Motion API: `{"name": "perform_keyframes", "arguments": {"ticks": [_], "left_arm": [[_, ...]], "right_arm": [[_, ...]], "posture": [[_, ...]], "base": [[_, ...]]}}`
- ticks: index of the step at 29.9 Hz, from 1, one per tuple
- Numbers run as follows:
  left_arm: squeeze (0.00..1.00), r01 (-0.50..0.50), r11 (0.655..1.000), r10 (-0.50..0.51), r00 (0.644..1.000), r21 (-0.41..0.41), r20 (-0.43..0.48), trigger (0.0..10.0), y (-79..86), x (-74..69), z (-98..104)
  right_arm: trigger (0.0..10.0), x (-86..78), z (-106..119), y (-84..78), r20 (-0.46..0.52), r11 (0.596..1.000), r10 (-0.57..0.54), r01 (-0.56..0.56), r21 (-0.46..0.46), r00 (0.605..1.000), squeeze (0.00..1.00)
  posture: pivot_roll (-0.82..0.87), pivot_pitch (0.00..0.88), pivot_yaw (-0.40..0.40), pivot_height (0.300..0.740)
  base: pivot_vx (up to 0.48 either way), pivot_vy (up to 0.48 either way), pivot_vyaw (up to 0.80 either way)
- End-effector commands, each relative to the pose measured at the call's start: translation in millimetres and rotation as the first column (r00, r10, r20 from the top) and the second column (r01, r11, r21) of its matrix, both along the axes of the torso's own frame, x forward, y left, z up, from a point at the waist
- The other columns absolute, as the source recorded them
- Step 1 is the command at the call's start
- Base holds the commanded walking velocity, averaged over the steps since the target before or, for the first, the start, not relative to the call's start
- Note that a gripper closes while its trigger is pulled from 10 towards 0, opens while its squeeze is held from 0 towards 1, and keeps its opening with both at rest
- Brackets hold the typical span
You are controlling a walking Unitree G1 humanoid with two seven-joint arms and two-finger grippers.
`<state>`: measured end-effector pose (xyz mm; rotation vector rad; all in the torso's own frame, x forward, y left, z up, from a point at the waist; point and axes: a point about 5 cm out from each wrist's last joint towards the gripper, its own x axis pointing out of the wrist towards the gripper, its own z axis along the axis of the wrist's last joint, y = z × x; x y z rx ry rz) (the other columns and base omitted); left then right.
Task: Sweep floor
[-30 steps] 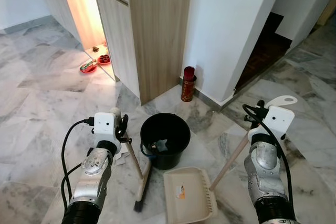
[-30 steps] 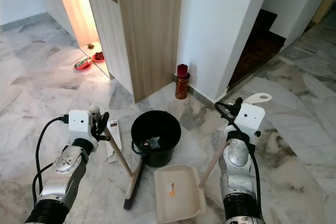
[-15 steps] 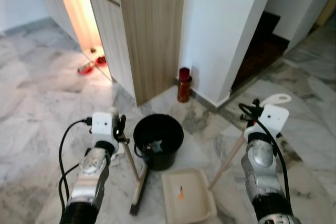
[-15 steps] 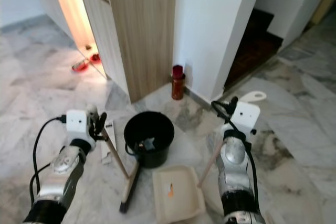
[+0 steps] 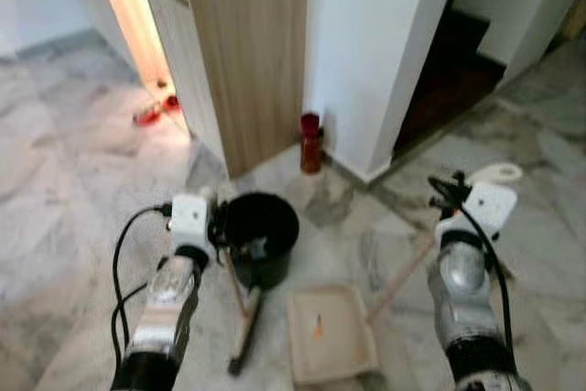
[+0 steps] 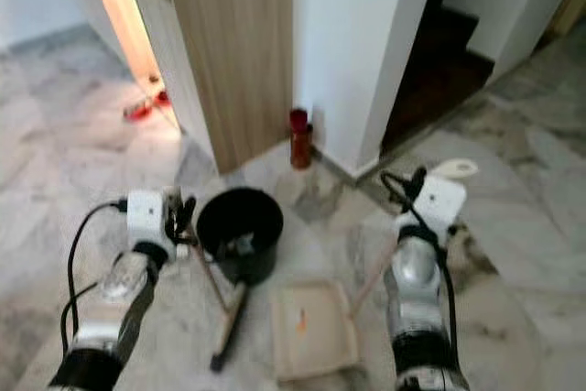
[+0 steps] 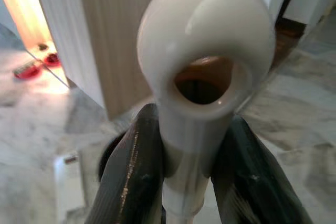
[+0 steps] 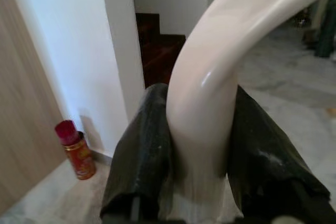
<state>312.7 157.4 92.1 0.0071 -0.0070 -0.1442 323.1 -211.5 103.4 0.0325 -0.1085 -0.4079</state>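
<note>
Left claw [image 7: 189,177]: clamped on the white cap of the broom [image 5: 240,304] handle, one black finger [image 7: 131,171] on each side; the cap's hanging hole faced the wrist camera.
Right claw [image 8: 202,150]: clamped on the curved cream grip of the dustpan [image 5: 331,331] handle, fingers [image 8: 144,150] pressed against both sides.
Broom: the handle slanted down from the left claw to the dark brush head [image 5: 243,354], which rested on the marble floor [image 5: 73,199] just left of the dustpan tray.
Dustpan: the cream tray lay flat on the floor in front of the bucket [image 5: 259,235]; its wooden handle [image 5: 403,276] rose up to the right claw.
Bucket: black, standing on the floor between the arms, close to the left claw; some small item lay inside, too blurred to identify.
Head views: showed both tools full length, the wooden cabinet [image 5: 243,52] and a red can [image 5: 311,142] at the white wall's [image 5: 380,43] base.
Wrist views: showed the grips close up; the right wrist view gave the can [image 8: 79,153] sharper and a dark stair recess [image 8: 157,45].
Writing: an orange mark on the dustpan tray, not readable; can label not readable.
</note>
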Motion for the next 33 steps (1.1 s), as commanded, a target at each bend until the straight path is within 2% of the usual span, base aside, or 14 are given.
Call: {"name": "perform_keyframes", "arguments": {"ticks": [1, 8, 17, 27, 30, 33], "left_arm": [[0.00, -0.006, 1.000, 0.006, 1.000, 0.003, 0.027, 10.0, 2.2, 2.6, 6.5], [0.00, -0.006, 1.000, 0.006, 1.000, -0.002, 0.030, 10.0, 0.7, 4.0, 6.9], [0.00, 0.005, 1.000, -0.004, 0.999, -0.009, 0.038, 10.0, -4.6, 8.6, 9.3], [0.00, 0.009, 1.000, -0.009, 0.999, -0.013, 0.042, 10.0, -5.3, 9.4, 9.4], [0.00, -0.001, 1.000, 0.002, 0.999, -0.020, 0.043, 10.0, -5.0, 11.0, 9.9], [0.00, -0.001, 1.000, 0.002, 0.999, -0.022, 0.042, 10.0, -4.9, 10.6, 9.0]], "right_arm": [[10.0, 3.0, 7.4, 3.8, 0.040, 1.000, 0.009, -0.009, 0.005, 0.999, 0.00], [10.0, 3.8, 9.2, 3.1, 0.047, 1.000, 0.011, -0.011, 0.009, 0.999, 0.00], [10.0, 8.6, 22.8, 10.3, 0.102, 0.999, 0.046, -0.046, -0.010, 0.994, 0.00], [10.0, 8.0, 22.0, 11.0, 0.106, 0.999, 0.050, -0.051, 0.006, 0.993, 0.00], [10.0, 8.4, 22.1, 10.3, 0.099, 0.999, 0.048, -0.049, 0.008, 0.994, 0.00], [10.0, 8.5, 22.8, 10.3, 0.103, 0.999, 0.051, -0.051, 0.004, 0.993, 0.00]], "posture": [[0.10, 0.073, -0.018, 0.740], [0.09, 0.060, -0.020, 0.740], [0.08, 0.033, -0.017, 0.740], [0.08, 0.026, -0.016, 0.740], [0.08, 0.038, -0.018, 0.740], [0.08, 0.039, -0.018, 0.740]], "base": [[0.000, -0.270, 0.00], [0.000, -0.271, 0.00], [0.000, -0.268, 0.00], [0.000, -0.268, 0.00], [0.000, 0.000, 0.00], [0.000, 0.000, -0.80]]}}
